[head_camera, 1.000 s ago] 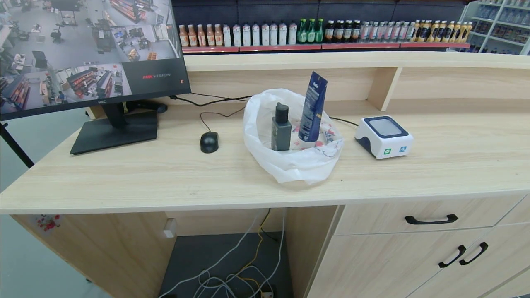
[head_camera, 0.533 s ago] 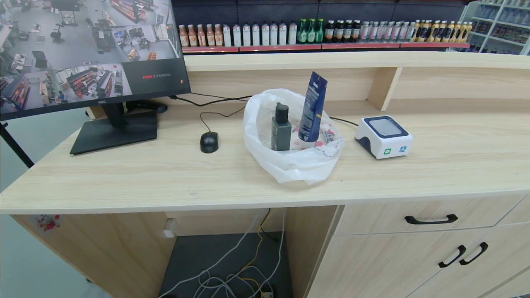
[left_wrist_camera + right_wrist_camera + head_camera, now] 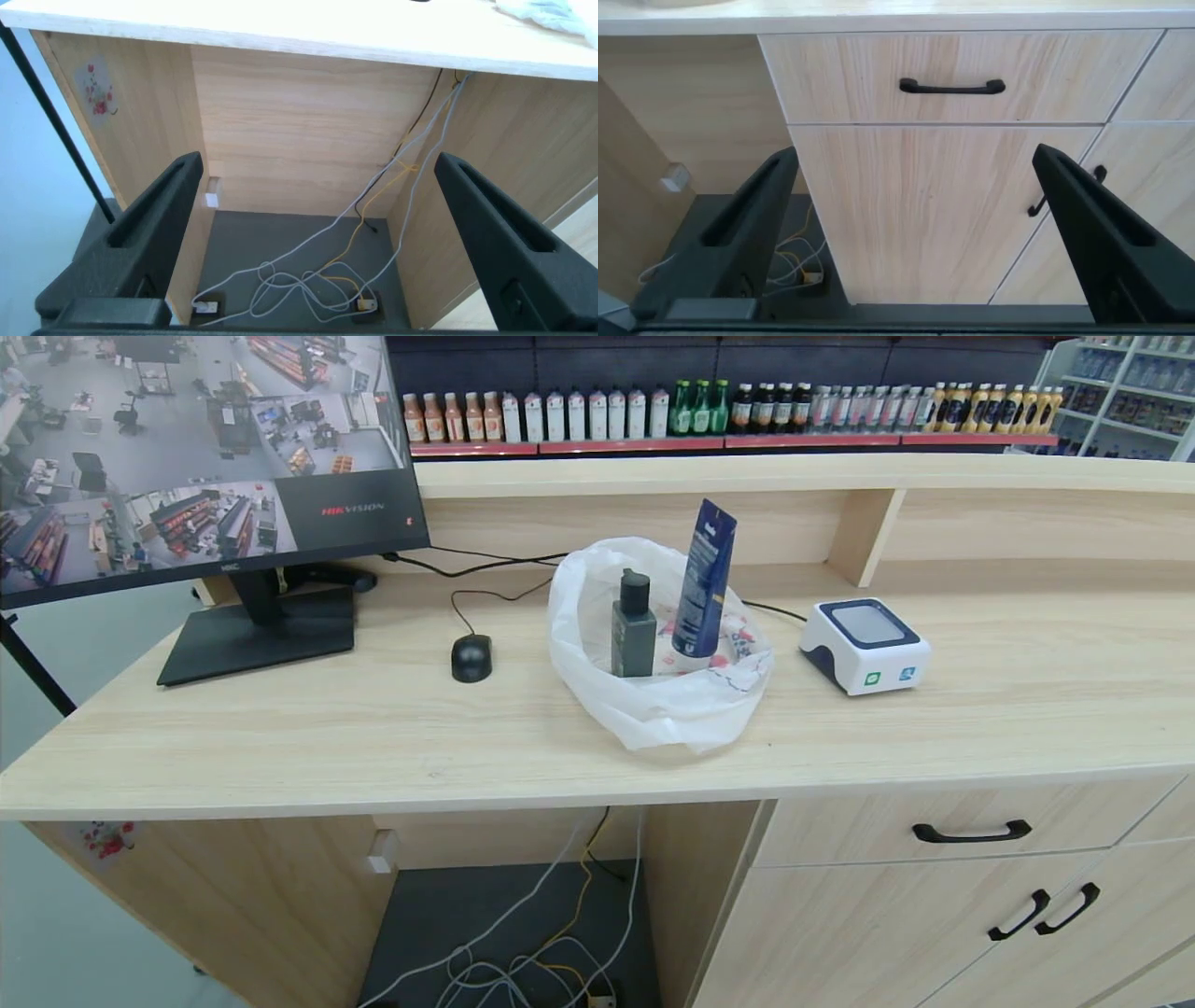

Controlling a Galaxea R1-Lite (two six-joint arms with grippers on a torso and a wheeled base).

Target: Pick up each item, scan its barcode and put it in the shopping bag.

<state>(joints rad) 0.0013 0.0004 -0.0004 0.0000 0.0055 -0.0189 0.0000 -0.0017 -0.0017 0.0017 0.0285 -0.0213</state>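
The left end effector (image 3: 318,233) is hanging released, fingers spread wide, low in front of the bench (image 3: 280,737) and facing the cables (image 3: 308,280) in its open bay. The right end effector (image 3: 915,233) is also gaping, grasping nothing, facing a drawer handle (image 3: 952,87). On the bench, the white shopping bag (image 3: 653,709) is sitting open between the mouse (image 3: 471,657) and the barcode scanner (image 3: 864,644). Inside it, the dark bottle (image 3: 634,635) is standing upright, cap up. Beside it, the blue tube (image 3: 704,581) is standing on its cap, long axis nearly vertical, crimped end pointing up and leaning slightly right.
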